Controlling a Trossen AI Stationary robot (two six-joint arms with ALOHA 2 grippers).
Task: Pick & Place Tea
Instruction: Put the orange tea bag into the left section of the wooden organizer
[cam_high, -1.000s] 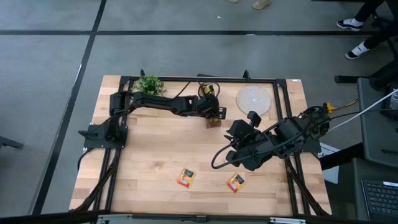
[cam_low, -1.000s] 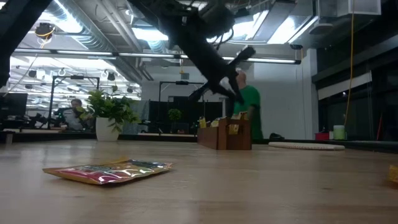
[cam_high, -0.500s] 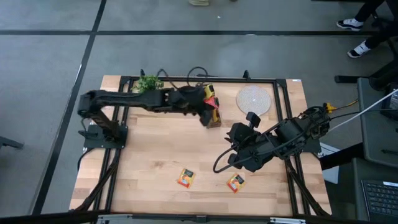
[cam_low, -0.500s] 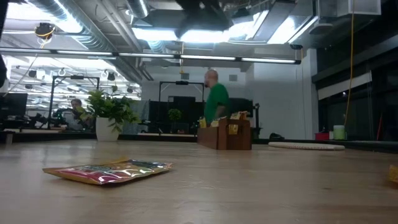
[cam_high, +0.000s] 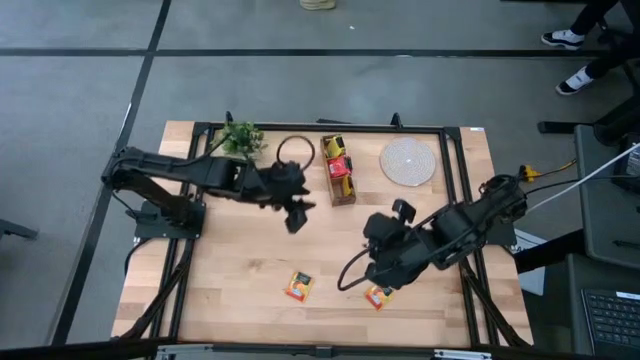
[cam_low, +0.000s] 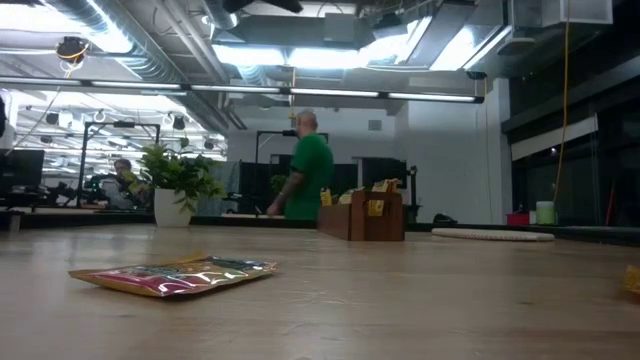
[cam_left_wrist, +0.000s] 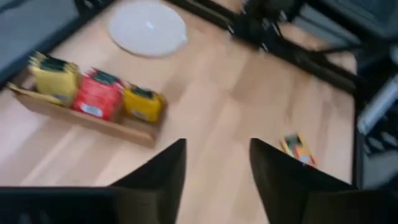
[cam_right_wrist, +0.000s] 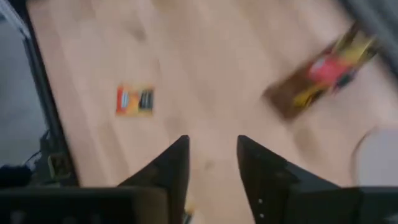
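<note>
- Sachets of tea, flat squares in yellow and red (cam_high: 337, 165), stand on edge in your narrow wooden box (cam_high: 342, 196) toward the far side of the pale wooden counter (cam_high: 240, 260).
- Two orange sachets lie flat on the near side of that box: one (cam_high: 298, 286) well apart from it, the other (cam_high: 377, 296) farther right.
- Your left tool (cam_high: 296, 214) hangs just left of the box, fingers (cam_left_wrist: 163, 168) parted and empty.
- Your right tool (cam_high: 380, 277) hovers high above the counter, short of the second orange sachet, fingers (cam_right_wrist: 171, 163) parted, nothing between them.
</note>
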